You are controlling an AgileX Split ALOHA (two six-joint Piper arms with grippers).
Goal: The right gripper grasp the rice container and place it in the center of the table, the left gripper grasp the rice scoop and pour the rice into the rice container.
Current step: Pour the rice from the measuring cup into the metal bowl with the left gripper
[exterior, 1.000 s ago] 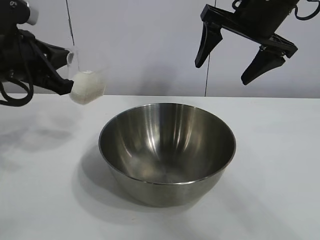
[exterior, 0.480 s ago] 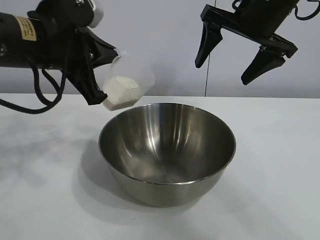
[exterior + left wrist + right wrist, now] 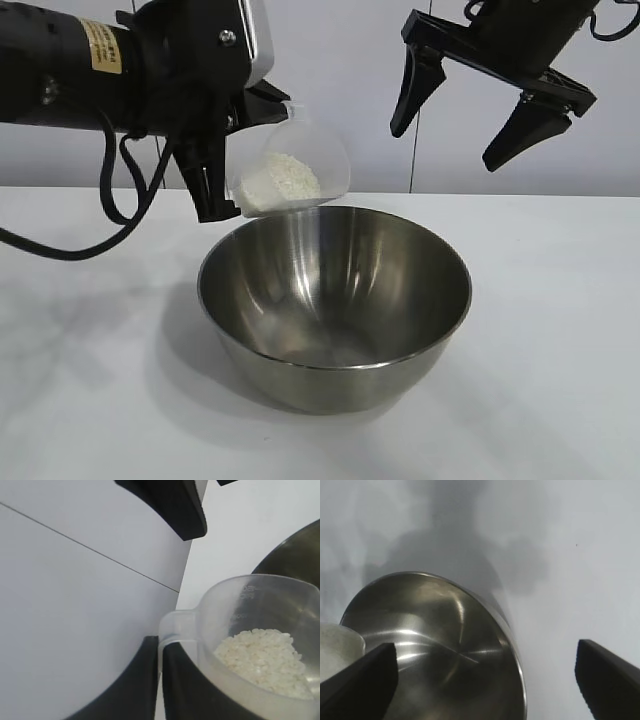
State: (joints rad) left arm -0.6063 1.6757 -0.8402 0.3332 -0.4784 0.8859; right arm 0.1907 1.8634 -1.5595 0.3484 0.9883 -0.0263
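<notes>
We judge the first step complete: the rice container [image 3: 334, 305] stands upright near the middle of the table [image 3: 80, 400], nearest the exterior camera, and its inside looks empty. The step in hand is the pour.

Just beyond the container's rim, at roughly 10 o'clock from the bowl's centre in the exterior view, the rice scoop [image 3: 290, 170] hangs tilted, its mouth leaning toward the bowl. The rice [image 3: 282, 182] lies heaped in the scoop's lower part; we see no grains falling and none in the bowl. The left gripper [image 3: 222, 150] has its jaws clamped tight on the scoop. The left wrist view shows the two fingers [image 3: 135, 680] pinching the short tab handle between them, with the cup body projecting past the fingertips and the bowl's rim showing beyond it.

The next move, in our judgement, calls for further wrist roll so the pouring lip drops below the rice level, with the lip held inside the rim line so grains do not spill onto the table.

Farther back and higher, at about 1 o'clock from the bowl, the right gripper [image 3: 480, 105] hangs with its jaws spread wide and empty, well clear of the container. Its wrist view shows the bowl between the two fingertips, untouched.
</notes>
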